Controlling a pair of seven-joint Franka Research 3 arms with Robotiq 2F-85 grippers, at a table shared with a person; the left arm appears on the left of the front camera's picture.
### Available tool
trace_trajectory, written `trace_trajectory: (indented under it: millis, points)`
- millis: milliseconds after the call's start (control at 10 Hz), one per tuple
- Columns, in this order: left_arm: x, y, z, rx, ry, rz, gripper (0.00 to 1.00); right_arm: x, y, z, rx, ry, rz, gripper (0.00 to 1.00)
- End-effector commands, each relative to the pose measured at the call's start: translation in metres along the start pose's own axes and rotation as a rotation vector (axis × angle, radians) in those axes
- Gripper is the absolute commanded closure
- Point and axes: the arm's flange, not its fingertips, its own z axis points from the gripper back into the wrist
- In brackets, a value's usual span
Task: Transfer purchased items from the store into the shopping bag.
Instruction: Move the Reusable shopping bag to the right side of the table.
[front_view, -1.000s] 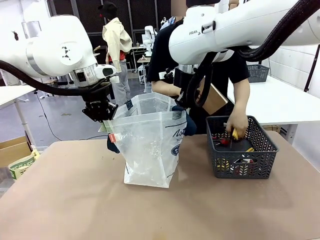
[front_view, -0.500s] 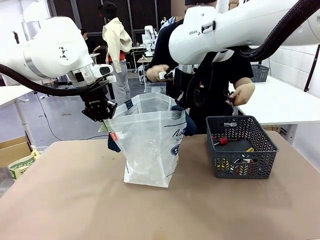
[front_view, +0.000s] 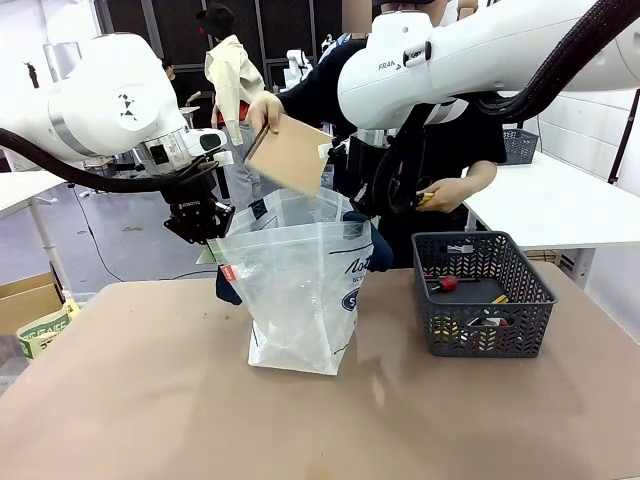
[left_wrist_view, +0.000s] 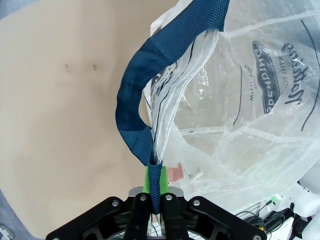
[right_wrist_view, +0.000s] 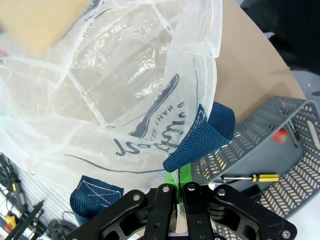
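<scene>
The clear shopping bag (front_view: 300, 290) stands open at mid-table, held up by both arms. My left gripper (front_view: 207, 231) is shut on its left navy handle (left_wrist_view: 136, 112), and in the left wrist view the strap curves down between the gripper's (left_wrist_view: 155, 200) fingers. My right gripper (front_view: 367, 212) is shut on the right handle (right_wrist_view: 200, 142), pinched at the gripper (right_wrist_view: 179, 189). A person's hand holds a flat tan box (front_view: 291, 154) tilted just over the bag's mouth. The dark grey basket (front_view: 485, 330) to the right holds a red-topped item (front_view: 447, 283) and a yellow-handled screwdriver (right_wrist_view: 250, 177).
The person's other hand (front_view: 450, 190) hovers above the basket with something small and yellow in it. A cardboard box (front_view: 30, 310) sits beyond the table's left edge. The brown tabletop (front_view: 150, 400) in front of the bag is bare.
The person's hand has come up out of the basket. The tan box has moved from beside the person's body to above the bag's opening. Both grippers kept their hold.
</scene>
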Motion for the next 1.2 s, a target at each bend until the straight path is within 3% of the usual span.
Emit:
trace_trajectory:
  millis: [0,1100]
  points:
    - [0.0003,0.0009,0.0004,0.0,-0.002,0.003,1.0,-0.0016,-0.0013,-0.0022,0.0,0.005,-0.002,1.0]
    - [0.0003,0.0009,0.0004,0.0,-0.002,0.003,1.0,-0.0016,-0.0013,-0.0022,0.0,0.005,-0.002,1.0]
